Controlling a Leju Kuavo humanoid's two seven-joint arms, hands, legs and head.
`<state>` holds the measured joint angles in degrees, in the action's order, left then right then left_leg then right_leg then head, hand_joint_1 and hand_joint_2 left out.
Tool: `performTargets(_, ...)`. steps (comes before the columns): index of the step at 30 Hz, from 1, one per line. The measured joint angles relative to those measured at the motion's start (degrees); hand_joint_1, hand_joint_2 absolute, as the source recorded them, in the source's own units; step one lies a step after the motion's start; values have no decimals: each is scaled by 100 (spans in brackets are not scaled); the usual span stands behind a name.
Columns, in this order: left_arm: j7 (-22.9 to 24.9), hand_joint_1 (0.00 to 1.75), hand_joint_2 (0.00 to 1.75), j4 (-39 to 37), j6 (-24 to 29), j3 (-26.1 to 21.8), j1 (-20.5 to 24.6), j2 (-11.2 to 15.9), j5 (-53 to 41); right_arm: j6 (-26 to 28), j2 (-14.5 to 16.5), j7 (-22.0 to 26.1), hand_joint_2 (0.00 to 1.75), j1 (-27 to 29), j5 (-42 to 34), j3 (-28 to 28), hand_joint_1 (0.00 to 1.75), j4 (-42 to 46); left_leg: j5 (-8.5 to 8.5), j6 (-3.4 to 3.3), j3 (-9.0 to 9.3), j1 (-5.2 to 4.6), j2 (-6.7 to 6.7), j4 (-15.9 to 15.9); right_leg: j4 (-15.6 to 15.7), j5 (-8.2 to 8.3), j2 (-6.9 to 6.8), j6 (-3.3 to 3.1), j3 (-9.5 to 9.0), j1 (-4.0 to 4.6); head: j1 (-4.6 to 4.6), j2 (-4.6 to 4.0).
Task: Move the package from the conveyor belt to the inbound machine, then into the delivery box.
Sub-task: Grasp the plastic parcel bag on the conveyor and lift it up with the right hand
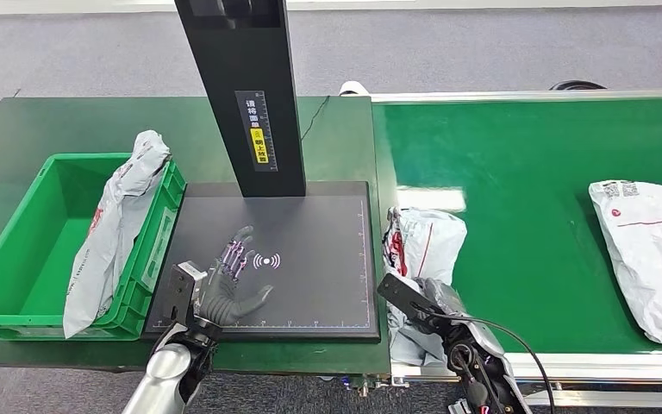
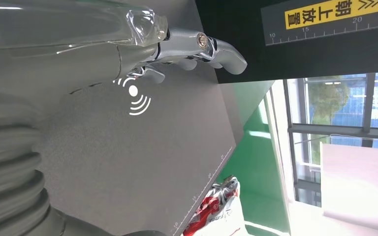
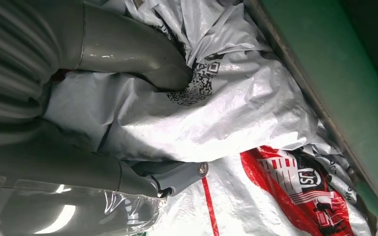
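Crinkled grey-white plastic package (image 1: 421,259) with red print and a black code patch, slumped at the conveyor belt (image 1: 526,181) edge beside the inbound machine (image 1: 310,250); clamped by right hand (image 1: 435,304), thumb pressed into its folds; left hand (image 1: 228,289) flat over the machine's dark plate, fingers spread, holding nothing; green delivery box (image 1: 26,259) just left of the plate, another package (image 1: 112,228) draped over its wall; third package (image 1: 651,250) well apart on the belt.
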<state>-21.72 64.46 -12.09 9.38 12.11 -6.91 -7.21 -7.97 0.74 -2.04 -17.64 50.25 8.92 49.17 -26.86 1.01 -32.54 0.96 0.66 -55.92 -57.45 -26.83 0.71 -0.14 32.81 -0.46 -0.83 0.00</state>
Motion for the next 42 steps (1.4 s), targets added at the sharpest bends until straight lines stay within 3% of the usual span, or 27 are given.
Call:
performTargets(8, -16, 0, 175, -2, 4, 0, -1, 3, 9, -17, 0, 145, 175, 0, -58, 12, 175, -45, 0, 0, 0, 0, 0, 0, 0, 0, 0, 0, 0, 0, 0, 0)
performTargets(11, -36, 0, 175, 2, 25, -2, -17, 11, 21, 267, 4, 349, 175, 21, -175, 10, 175, -44, 0, 0, -3, 0, 1, 0, 0, 0, 0, 0, 0, 0, 0, 0)
performTargets(13, -80, 0, 175, 44, 48, -12, -76, 22, 44, 797, 52, 794, 175, 129, -672, -93, 175, 128, 0, 0, -8, 0, 2, 0, 0, 0, -1, 0, 3, 0, 1, 0)
performTargets(15, -128, 0, 175, 116, 62, -29, -162, 38, 64, 1343, 137, 1502, 175, 273, -1664, -332, 175, 578, 0, 0, -11, 0, 2, 0, -1, 0, 0, 0, 8, 0, -1, 0)
performTargets(17, -153, 0, 175, 167, 62, -43, -215, 53, 71, 1550, 190, 1891, 175, 329, -2414, -544, 175, 1070, 0, 0, -10, 1, 1, 0, -1, 0, 0, 0, 9, 0, -1, 0)
performTargets(20, -191, 0, 175, 207, 61, -60, -242, 69, 85, 1648, 222, 2045, 175, 393, -2602, -700, 175, 1527, 0, 0, -10, 0, 0, 1, -1, 0, 0, 0, 8, 0, 1, 0)
performTargets(26, -225, 0, 175, 236, 74, -86, -295, 93, 109, 2083, 352, 2836, 175, 564, -3160, -896, 175, 2070, 0, 0, -9, 0, 0, 0, -1, 0, 0, 0, 6, 0, 2, 0)
performTargets(42, -237, 0, 175, 254, 79, -92, -310, 105, 109, 2128, 426, 2875, 175, 665, -3236, -1030, 175, 2486, 0, 0, -8, 0, 0, 0, -1, 0, 0, 0, 6, 0, 1, 0)
